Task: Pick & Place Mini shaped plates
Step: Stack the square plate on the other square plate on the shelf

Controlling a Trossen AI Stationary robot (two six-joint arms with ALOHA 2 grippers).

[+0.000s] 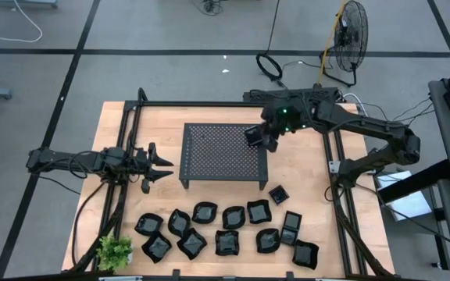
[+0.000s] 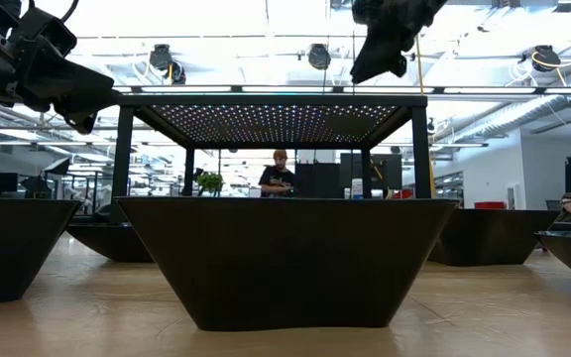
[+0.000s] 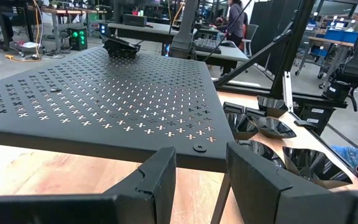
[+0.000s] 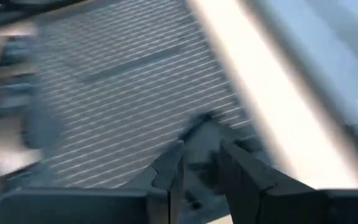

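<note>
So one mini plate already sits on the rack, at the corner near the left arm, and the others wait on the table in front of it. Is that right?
Not quite. The one mini plate on the rack sits at the corner near the right gripper, far from the left arm, as the high view shows. The other plates do wait on the table in front of it.

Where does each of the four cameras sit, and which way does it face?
High view: overhead, straight down; both arms, perforated rack, mini plates.
Low view: tabletop height, level across; a plate, rack above.
Left wrist view: on left arm, past its end effector toward the rack.
Right wrist view: on right arm, blurred; its end effector over the rack.
Shared: the rack in all views.
</note>
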